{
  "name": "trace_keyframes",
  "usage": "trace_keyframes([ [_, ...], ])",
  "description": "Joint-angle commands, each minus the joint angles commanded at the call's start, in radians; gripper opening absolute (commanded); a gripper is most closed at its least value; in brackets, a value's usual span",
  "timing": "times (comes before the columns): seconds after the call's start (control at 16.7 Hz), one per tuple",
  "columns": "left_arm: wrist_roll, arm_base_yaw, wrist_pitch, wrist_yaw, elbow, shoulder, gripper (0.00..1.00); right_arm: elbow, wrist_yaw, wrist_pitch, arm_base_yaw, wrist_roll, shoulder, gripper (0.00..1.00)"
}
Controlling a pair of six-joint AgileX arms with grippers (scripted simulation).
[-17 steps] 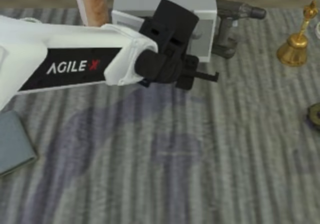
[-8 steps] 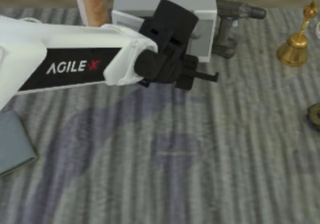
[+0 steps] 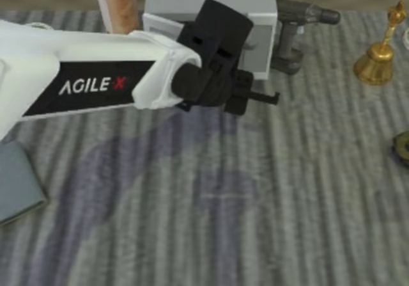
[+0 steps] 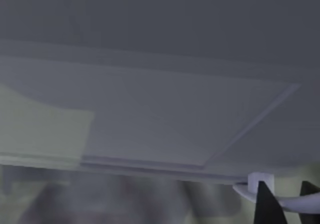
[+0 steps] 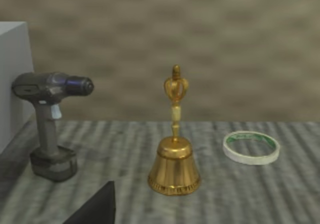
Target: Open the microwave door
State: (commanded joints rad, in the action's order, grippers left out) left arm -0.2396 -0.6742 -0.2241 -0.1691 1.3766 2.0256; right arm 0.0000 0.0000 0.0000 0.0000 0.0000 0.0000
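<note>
The left arm (image 3: 96, 75) was a thick white link with smooth rounded edges, carrying a long black inset panel along its side — on it "AGILE" in white capitals followed by a red "X". Past the white shell came a rounded black wrist section, and on top of it a boxy black housing with two small rectangular recesses. The left end effector (image 3: 268, 97) was black as well, blocky at its base and ending in a thin dark finger with a small hooked tip. In the left wrist view two pointed black fingertips (image 4: 267, 206) showed. Of the right arm only one dark, wedge-shaped piece (image 5: 97, 209) showed — matte black.
</note>
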Motion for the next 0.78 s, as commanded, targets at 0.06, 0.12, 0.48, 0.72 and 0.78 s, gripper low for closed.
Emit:
trace_keyframes([
  [0.06, 0.0, 0.0, 0.0, 0.0, 0.0, 0.0, 0.0, 0.0, 0.0, 0.0, 0.0, 0.0, 0.0, 1.0],
  [0.12, 0.0, 0.0, 0.0, 0.0, 0.0, 0.0, 0.0, 0.0, 0.0, 0.0, 0.0, 0.0, 0.0, 1.0],
  [0.48, 0.014, -0.001, 0.008, 0.019, -0.016, -0.01, 0.0, 0.0, 0.0, 0.0, 0.0, 0.0, 0.0, 1.0],
  [0.72, 0.044, 0.012, 0.022, 0.037, -0.043, -0.028, 0.0, 0.0, 0.0, 0.0, 0.0, 0.0, 0.0, 1.0],
  [0.78, 0.044, 0.012, 0.022, 0.037, -0.043, -0.028, 0.0, 0.0, 0.0, 0.0, 0.0, 0.0, 0.0, 1.0],
])
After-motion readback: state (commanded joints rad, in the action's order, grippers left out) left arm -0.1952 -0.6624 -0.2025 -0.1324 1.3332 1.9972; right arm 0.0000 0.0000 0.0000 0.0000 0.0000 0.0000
